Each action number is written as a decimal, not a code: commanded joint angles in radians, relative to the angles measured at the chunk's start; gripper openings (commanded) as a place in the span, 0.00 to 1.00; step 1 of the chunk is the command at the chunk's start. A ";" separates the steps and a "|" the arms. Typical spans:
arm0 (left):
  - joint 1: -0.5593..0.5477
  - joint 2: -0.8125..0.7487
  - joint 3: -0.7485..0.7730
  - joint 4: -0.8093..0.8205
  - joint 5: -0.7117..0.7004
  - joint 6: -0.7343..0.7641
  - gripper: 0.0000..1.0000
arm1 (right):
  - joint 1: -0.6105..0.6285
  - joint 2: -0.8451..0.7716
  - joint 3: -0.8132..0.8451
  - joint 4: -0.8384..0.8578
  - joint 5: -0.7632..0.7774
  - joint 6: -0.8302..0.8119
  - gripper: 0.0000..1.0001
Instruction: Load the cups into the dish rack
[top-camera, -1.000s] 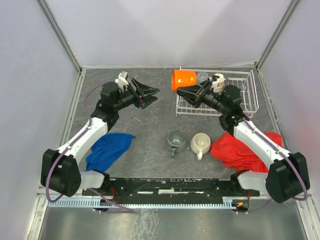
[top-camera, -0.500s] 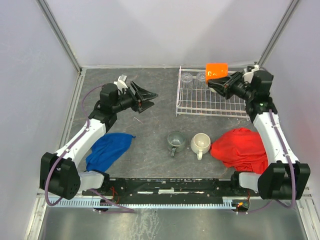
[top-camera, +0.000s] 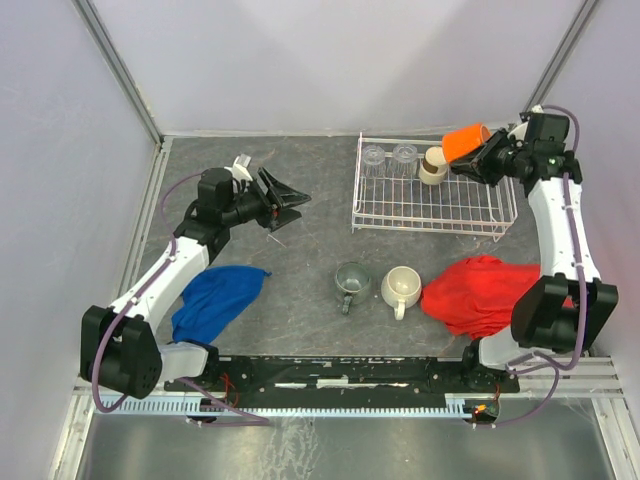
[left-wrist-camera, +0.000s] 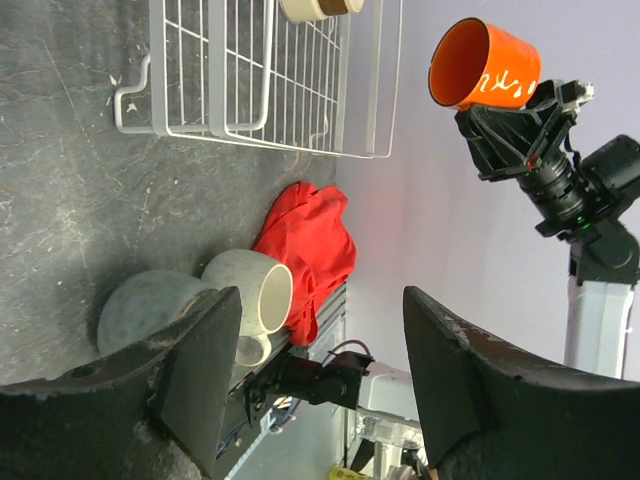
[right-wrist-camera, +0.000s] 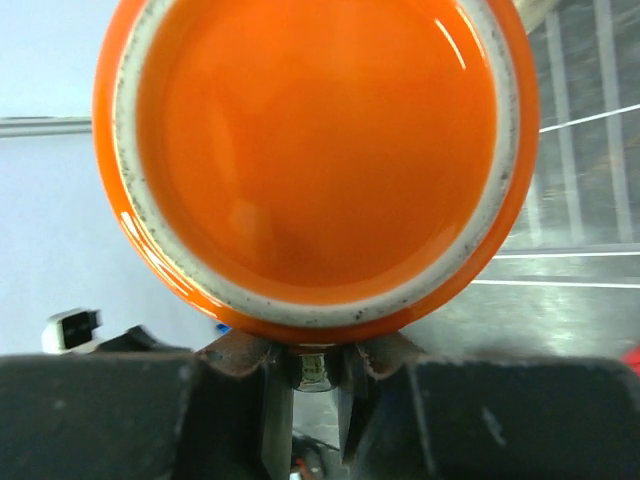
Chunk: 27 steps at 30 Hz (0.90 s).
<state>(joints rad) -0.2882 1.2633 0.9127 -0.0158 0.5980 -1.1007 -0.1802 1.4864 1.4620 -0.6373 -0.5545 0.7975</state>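
Right gripper (top-camera: 485, 159) clamps a glossy orange mug (top-camera: 465, 143), tilted sideways.

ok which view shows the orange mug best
Left wrist: the orange mug shows whole, side on, clamped in the right gripper. Top external shows it small and tilted near the far right corner of the dish rack. Right wrist shows only one round end, filling the frame.

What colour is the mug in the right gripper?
The mug is orange, clearest in the right wrist view.
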 joint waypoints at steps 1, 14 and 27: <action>0.014 -0.025 0.014 -0.006 0.034 0.077 0.72 | -0.023 0.037 0.179 -0.112 0.138 -0.228 0.01; 0.038 0.002 0.014 -0.014 0.032 0.092 0.72 | -0.028 0.236 0.406 -0.291 0.450 -0.520 0.01; 0.041 0.038 0.029 -0.047 -0.006 0.109 0.71 | -0.022 0.499 0.639 -0.343 0.503 -0.663 0.01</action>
<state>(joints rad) -0.2527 1.2980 0.9127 -0.0616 0.6025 -1.0462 -0.2050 1.9385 1.9812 -1.0107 -0.0727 0.2096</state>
